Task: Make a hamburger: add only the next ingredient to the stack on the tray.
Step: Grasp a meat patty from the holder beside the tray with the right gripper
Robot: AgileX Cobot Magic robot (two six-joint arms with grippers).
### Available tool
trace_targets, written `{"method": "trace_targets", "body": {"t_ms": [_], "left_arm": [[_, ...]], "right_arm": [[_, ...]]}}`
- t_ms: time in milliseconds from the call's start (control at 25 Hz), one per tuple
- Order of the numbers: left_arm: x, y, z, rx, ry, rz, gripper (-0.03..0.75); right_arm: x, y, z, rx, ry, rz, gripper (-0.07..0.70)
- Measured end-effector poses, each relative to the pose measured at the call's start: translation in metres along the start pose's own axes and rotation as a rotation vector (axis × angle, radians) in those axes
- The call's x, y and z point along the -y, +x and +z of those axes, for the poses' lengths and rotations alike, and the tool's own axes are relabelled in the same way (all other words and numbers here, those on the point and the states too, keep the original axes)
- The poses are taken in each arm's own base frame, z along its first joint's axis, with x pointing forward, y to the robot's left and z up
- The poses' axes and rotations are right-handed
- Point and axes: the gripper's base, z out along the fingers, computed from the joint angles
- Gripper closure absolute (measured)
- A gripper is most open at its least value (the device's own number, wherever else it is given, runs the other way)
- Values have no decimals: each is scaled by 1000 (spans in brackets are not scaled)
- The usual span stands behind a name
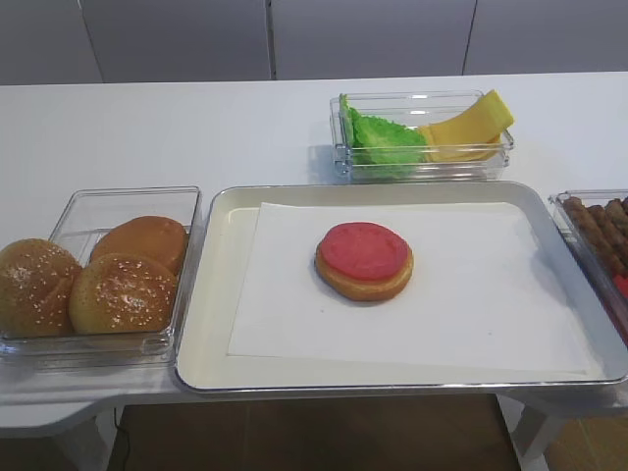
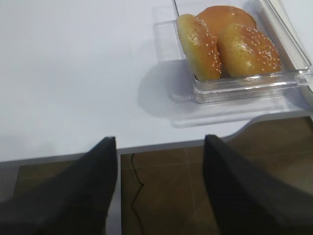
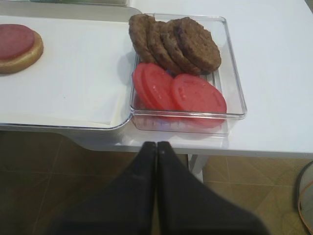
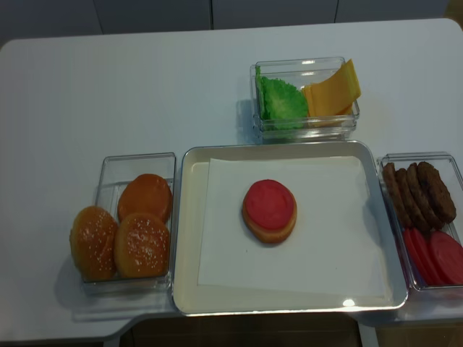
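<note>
On the silver tray the stack is a flat bun base with a red slice on top, lying on white paper. Several brown meat patties lean in a row in a clear box right of the tray. My right gripper is shut and empty, just past the table's front edge and above its height, in front of that box. My left gripper stands open and empty, off the table's front left edge. Neither gripper shows in the high views.
Red slices share the patties' box, nearer the front. A clear box of sesame buns stands left of the tray. Behind the tray, another box holds lettuce and cheese.
</note>
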Motion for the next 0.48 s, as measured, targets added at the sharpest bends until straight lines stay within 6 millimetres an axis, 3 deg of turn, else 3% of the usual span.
{"method": "trace_targets", "body": {"t_ms": [480], "left_arm": [[0, 0, 0, 0, 0, 0, 300]], "right_arm": [[0, 0, 0, 0, 2, -3, 635]]}}
